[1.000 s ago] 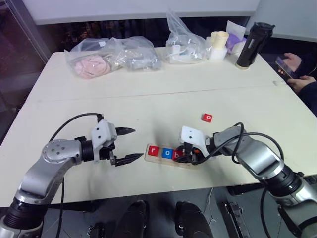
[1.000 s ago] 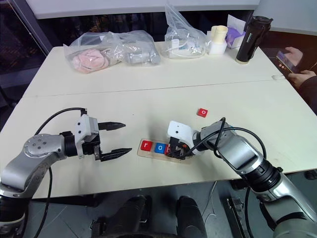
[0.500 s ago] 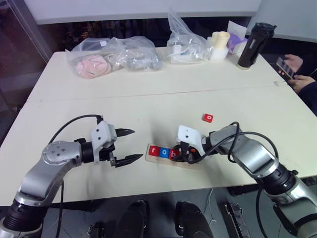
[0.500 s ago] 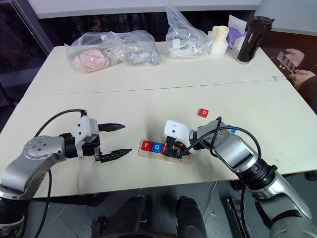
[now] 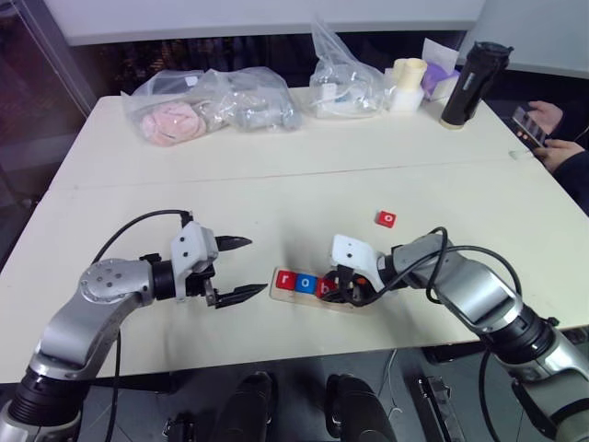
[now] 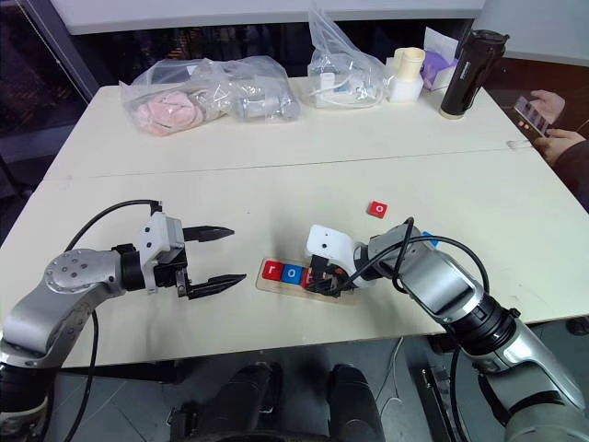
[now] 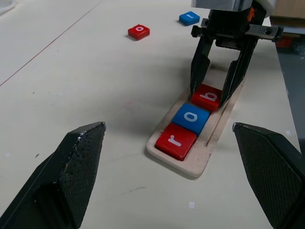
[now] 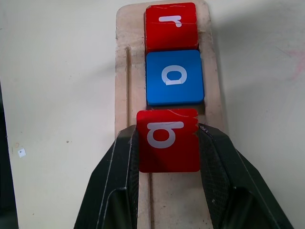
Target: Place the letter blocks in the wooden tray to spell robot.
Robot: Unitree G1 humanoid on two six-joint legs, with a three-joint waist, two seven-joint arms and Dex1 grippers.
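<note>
The wooden tray lies near the table's front edge. It holds a red r block, then a blue o block. My right gripper is shut on a red b block, held at the third place right against the blue o; I cannot tell whether it rests on the wood. A loose red o block lies further back on the table, and a blue block lies beyond my right arm. My left gripper hangs open and empty just left of the tray.
Plastic bags with soft things, a second bag, white cups, a purple box and a black bottle line the far edge. A person's hand with a phone shows at the right.
</note>
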